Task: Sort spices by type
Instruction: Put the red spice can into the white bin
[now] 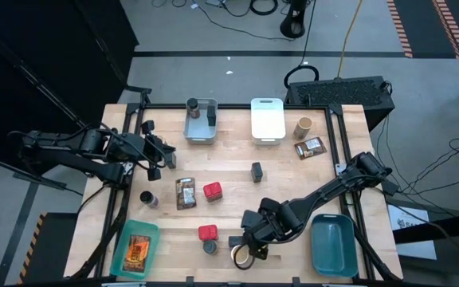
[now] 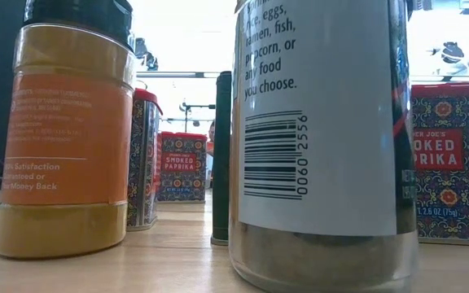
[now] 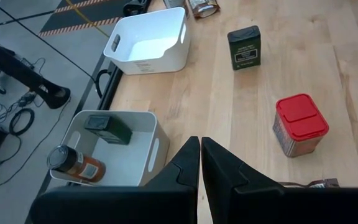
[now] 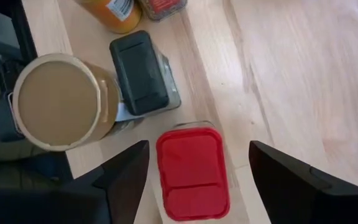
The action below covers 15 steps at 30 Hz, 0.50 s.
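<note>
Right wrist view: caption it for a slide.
Open right tool poised over a red-lidded rectangular tin, beside a black-lidded jar and a tan-topped round jar.

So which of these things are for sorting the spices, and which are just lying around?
For the job: red tins, dark tin, tan-topped jars, dark jars, printed packets; grey bin, white bin, teal bin, blue bin; right gripper, jaws open at a red tin; left gripper, idle by the grey bin.
Just lying about: black case behind the table, cables on the floor.
</note>
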{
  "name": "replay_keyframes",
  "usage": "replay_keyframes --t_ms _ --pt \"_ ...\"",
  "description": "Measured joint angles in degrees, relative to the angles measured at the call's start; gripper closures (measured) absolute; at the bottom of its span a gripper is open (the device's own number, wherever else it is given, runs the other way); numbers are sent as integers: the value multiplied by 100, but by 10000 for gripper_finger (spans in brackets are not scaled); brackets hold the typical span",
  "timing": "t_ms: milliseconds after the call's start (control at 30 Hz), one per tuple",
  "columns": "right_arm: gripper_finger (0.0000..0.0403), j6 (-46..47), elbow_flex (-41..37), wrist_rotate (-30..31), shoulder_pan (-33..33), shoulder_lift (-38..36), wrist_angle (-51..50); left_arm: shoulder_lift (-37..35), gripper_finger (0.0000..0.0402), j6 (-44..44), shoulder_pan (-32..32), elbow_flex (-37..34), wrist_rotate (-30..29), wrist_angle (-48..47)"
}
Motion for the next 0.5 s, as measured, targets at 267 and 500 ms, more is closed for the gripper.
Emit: replay_keyframes --t_ms 267,500 --pt "100 286 0 318 -5 0 -351 0 382 1 0 0 0 3" --pt "64 113 0 319 -5 0 -570 0 382 -1 0 0 0 27"
